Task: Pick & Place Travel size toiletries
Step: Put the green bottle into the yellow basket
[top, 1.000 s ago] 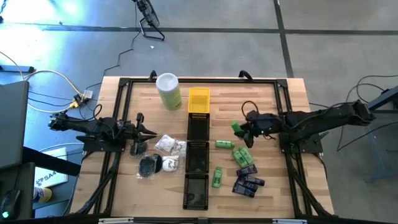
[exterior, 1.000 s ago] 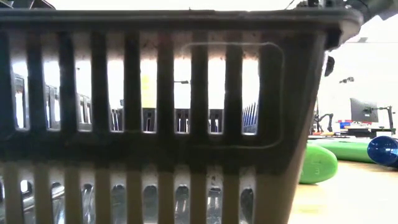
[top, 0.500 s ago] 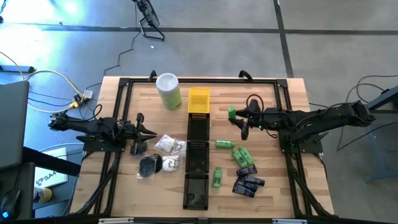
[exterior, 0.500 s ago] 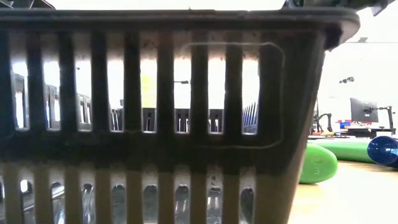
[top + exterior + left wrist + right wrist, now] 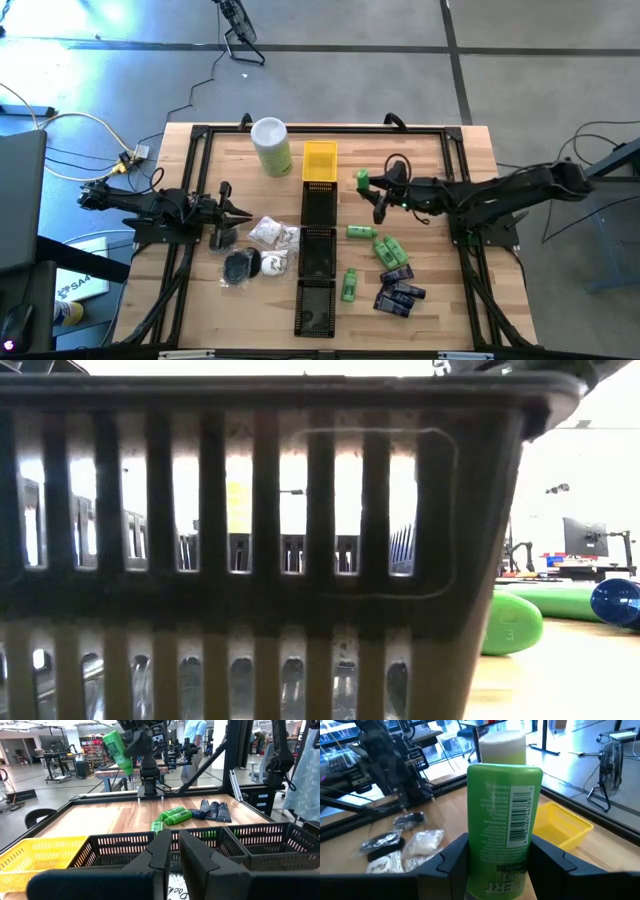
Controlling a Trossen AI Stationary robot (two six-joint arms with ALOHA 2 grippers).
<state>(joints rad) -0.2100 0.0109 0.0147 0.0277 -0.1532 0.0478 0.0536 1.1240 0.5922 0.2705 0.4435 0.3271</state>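
My right hand [image 5: 366, 186], clamped on a green bottle [image 5: 361, 180], has carried it from the pile toward eleven o'clock, nearing the yellow tray [image 5: 320, 161]; left hand [image 5: 243, 213] idle, nearly shut, holding nothing.

Trays [image 5: 318, 250] in central column; canister [image 5: 271, 147] left; loose bottles [image 5: 376, 243] right.

held bottle [image 5: 504, 827]: bright green, white barcode label
lying bottles [image 5: 385, 248]: bright green
flat packets [image 5: 398, 294]: dark blue-black
wrapped pieces [image 5: 274, 234]: white, clear wrap
canister [image 5: 271, 147]: pale green, white lid
trays [image 5: 317, 262]: three black, slotted
end tray [image 5: 320, 161]: yellow
table [image 5: 230, 155]: light wood
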